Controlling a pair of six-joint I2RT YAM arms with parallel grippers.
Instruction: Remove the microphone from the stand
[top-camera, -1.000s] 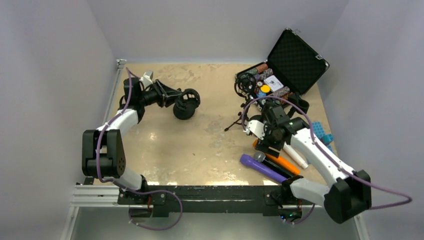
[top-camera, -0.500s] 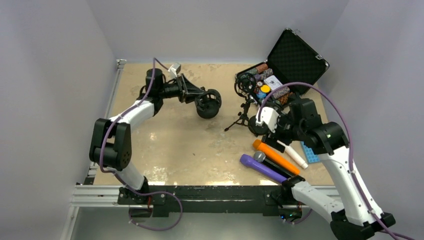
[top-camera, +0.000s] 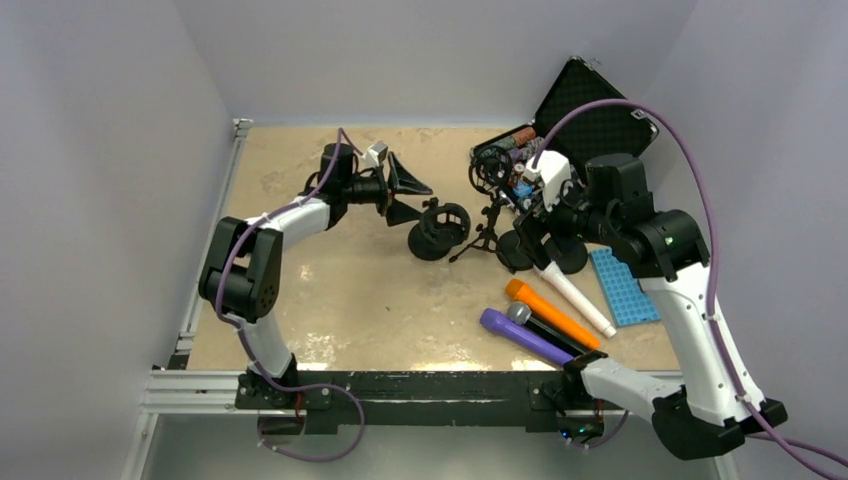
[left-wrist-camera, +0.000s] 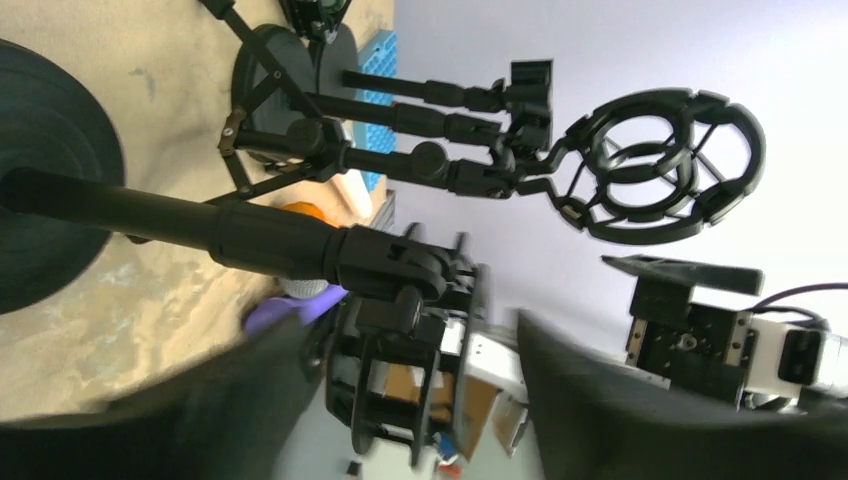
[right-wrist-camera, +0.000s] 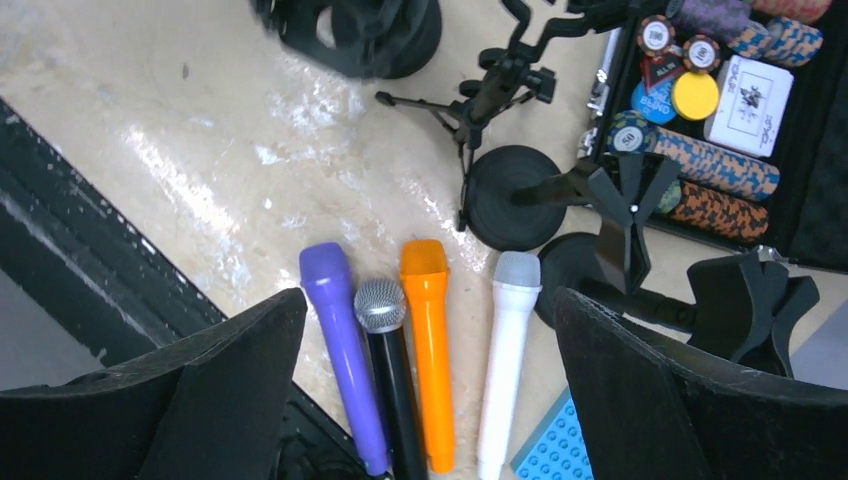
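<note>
Open black case (top-camera: 585, 82) at the far right corner of the tan, scuffed desk (top-camera: 340, 290), lid up, foam-lined. Inside: rolls of poker chips (right-wrist-camera: 715, 165) lying on their sides (orange-blue, orange-black, purple), several loose chips (right-wrist-camera: 657, 33) flat, 1 yellow disc (right-wrist-camera: 695, 95), and a white card box (right-wrist-camera: 748, 92) just beside the disc. 1 blue studded plate (top-camera: 622, 287) lies flat on the desk, on the near side of the case.
</note>
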